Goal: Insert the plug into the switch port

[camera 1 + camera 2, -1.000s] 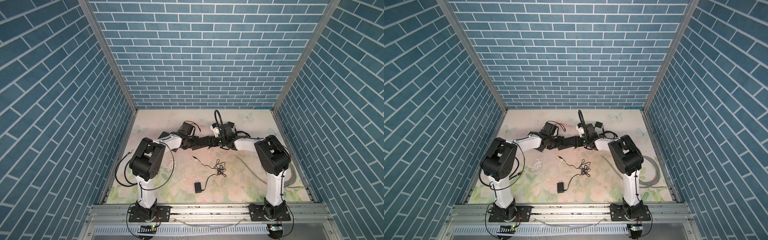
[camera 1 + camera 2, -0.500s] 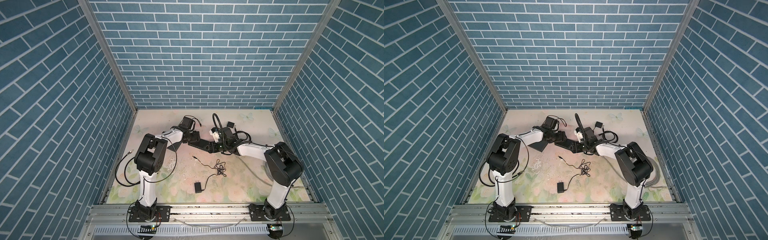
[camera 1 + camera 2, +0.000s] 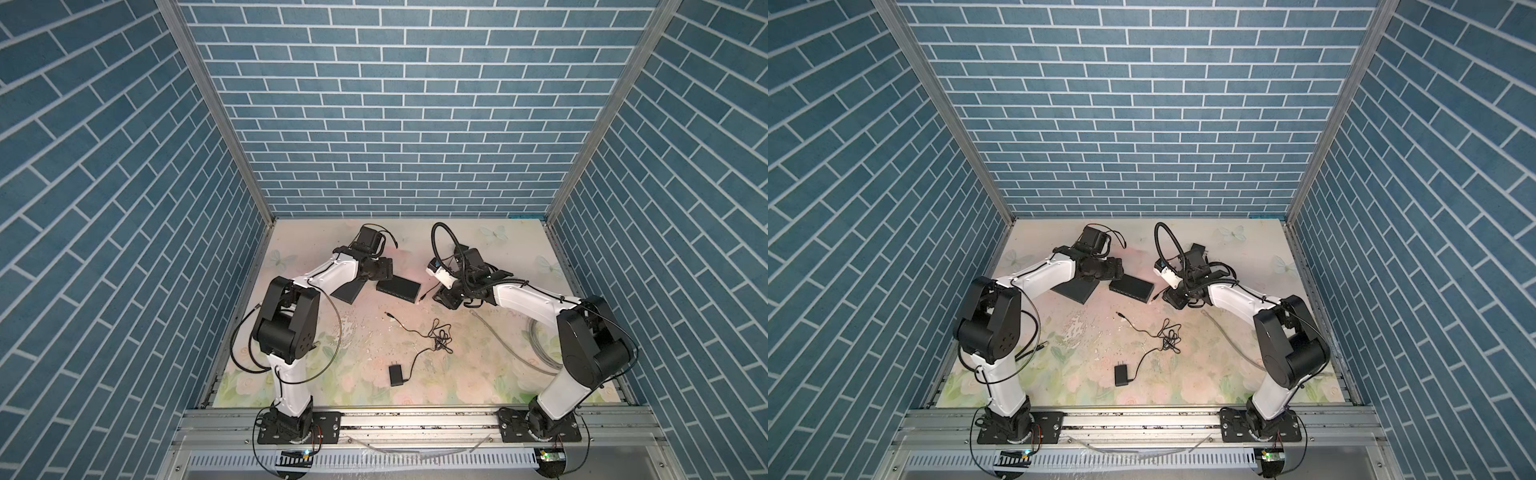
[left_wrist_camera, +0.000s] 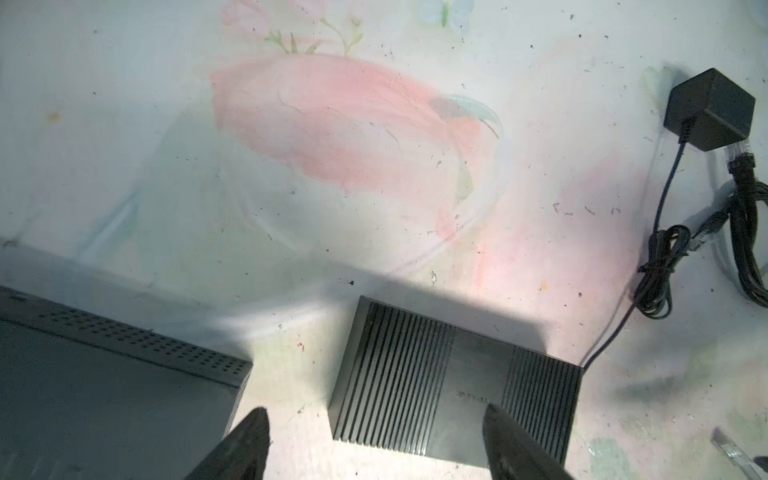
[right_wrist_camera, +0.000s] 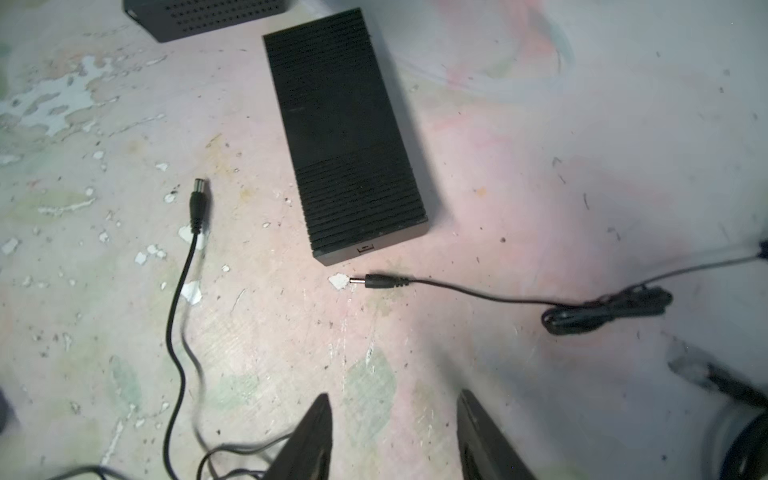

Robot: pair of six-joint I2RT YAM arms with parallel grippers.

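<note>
Lying on the surface (image 5: pixel 540 166) just beside a short end of the ribbed switch (image 5: pixel 345 137), the small barrel plug (image 5: pixel 380 282) looks light, rigid and slippery; its ridged collar suits gripping. Both the right end effector (image 5: pixel 392 409) and left end effector (image 4: pixel 374 415) gape open, empty.

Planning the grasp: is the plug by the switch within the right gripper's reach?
Likely yes: the plug lies on bare table just ahead of the open right gripper, nothing between them.
</note>
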